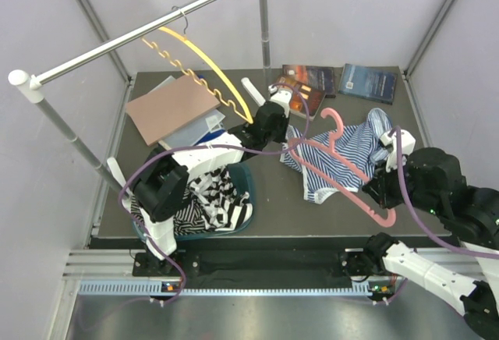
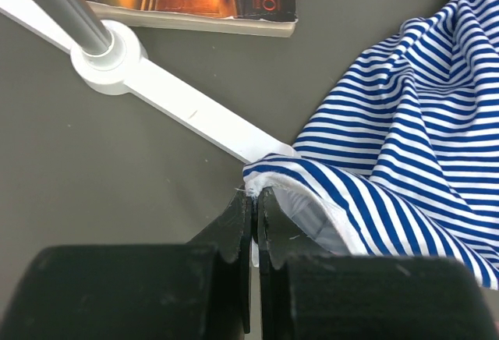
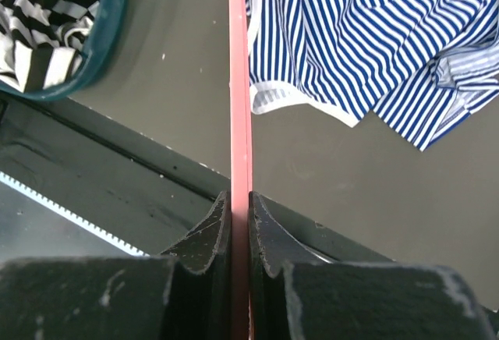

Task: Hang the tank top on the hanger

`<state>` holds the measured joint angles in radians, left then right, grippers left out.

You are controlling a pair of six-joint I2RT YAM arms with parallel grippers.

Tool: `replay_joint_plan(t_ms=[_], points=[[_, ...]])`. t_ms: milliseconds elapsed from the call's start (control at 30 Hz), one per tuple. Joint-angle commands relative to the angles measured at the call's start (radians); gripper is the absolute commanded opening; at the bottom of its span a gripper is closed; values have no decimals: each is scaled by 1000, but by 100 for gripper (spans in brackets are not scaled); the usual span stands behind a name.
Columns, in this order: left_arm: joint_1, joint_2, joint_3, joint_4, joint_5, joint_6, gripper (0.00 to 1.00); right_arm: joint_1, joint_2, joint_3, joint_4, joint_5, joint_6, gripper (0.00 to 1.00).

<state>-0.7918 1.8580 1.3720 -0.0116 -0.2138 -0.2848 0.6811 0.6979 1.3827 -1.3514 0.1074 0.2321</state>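
The blue-and-white striped tank top (image 1: 352, 146) lies bunched on the dark table at the right of the middle. The pink hanger (image 1: 337, 170) is held in the air above it, its hook toward the back. My left gripper (image 1: 288, 134) is at the cloth's left edge and is shut on the tank top's white hem (image 2: 269, 170); the gripper's tips (image 2: 255, 196) pinch that hem. My right gripper (image 1: 382, 190) is shut on the hanger's near end. In the right wrist view the hanger's bar (image 3: 238, 106) runs straight out from between the fingertips (image 3: 239, 203), beside the tank top (image 3: 351, 36).
A yellow wavy hanger (image 1: 204, 67) hangs on the metal rail (image 1: 148, 32). The rail's white foot (image 2: 187, 110) lies close to my left gripper. A teal basket (image 1: 243, 175) of black-and-white garments stands at the near left. Books (image 1: 368, 83) and a brown folder (image 1: 171, 106) lie at the back.
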Motion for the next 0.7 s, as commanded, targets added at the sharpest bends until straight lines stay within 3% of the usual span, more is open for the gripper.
replay_joint_plan(t_ms=[0,400,667], points=[[2,-72,9,36,50,13,0,11,-26,-30,90,-2,16,0],[0,-149,-42,16,106,30,0,12,-46,-91,161,34,6,0],[-1,-198,-40,-10,205,6,0,12,-121,-217,337,9,15,0]])
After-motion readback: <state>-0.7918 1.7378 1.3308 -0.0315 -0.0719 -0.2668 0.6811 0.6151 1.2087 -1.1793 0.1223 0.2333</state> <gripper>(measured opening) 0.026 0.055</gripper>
